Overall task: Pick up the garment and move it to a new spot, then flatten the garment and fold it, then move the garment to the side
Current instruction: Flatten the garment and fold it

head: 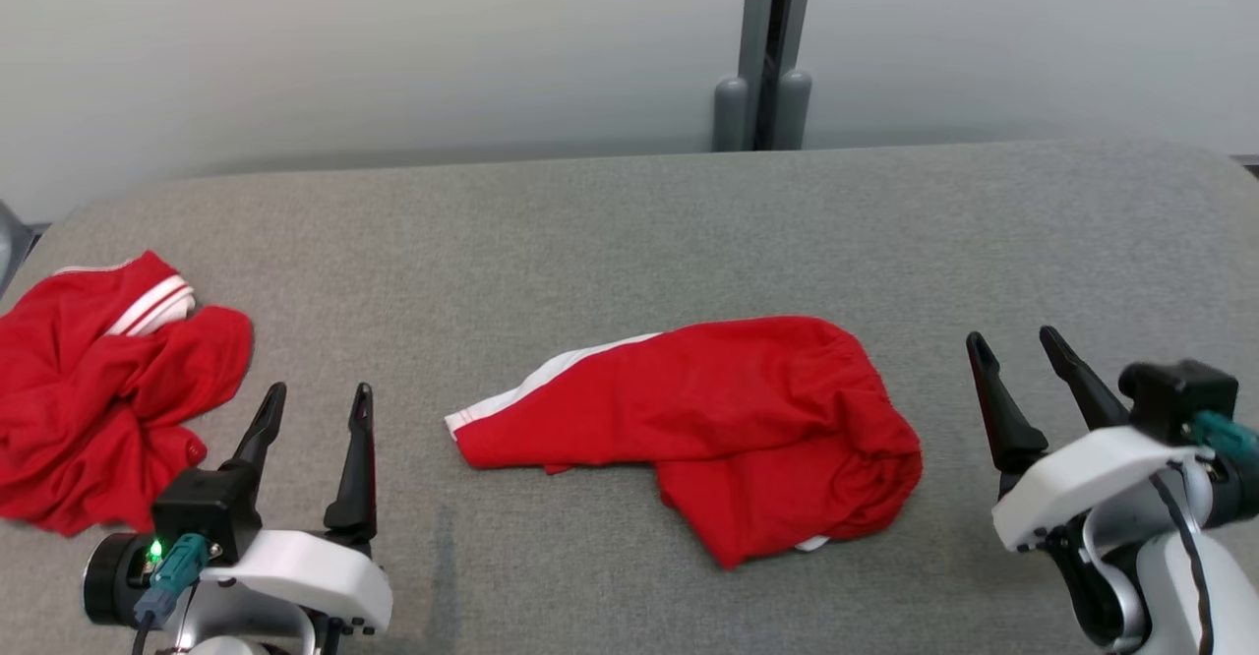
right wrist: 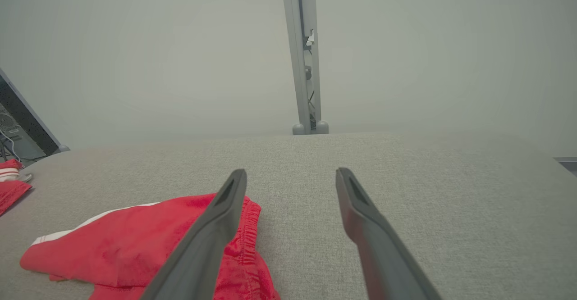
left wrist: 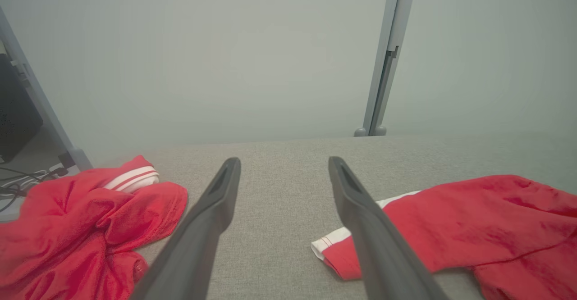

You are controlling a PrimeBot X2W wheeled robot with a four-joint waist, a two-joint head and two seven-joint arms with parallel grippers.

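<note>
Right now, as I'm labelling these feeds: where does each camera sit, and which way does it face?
Head view: on the head, facing down at the grey table; left gripper and right gripper show.
Left wrist view: on that wrist, facing the wall past the left fingers.
Right wrist view: likewise, past the right fingers.
All share the middle garment.

A: How's the left gripper (head: 321, 394)?
B: Jaws spread wide, empty, fingers pointing straight ahead.
A: And the right gripper (head: 1011, 338)?
B: Same, though its fingers lean slightly toward the left one; its wrist, partly cropped, looks bent.
</note>
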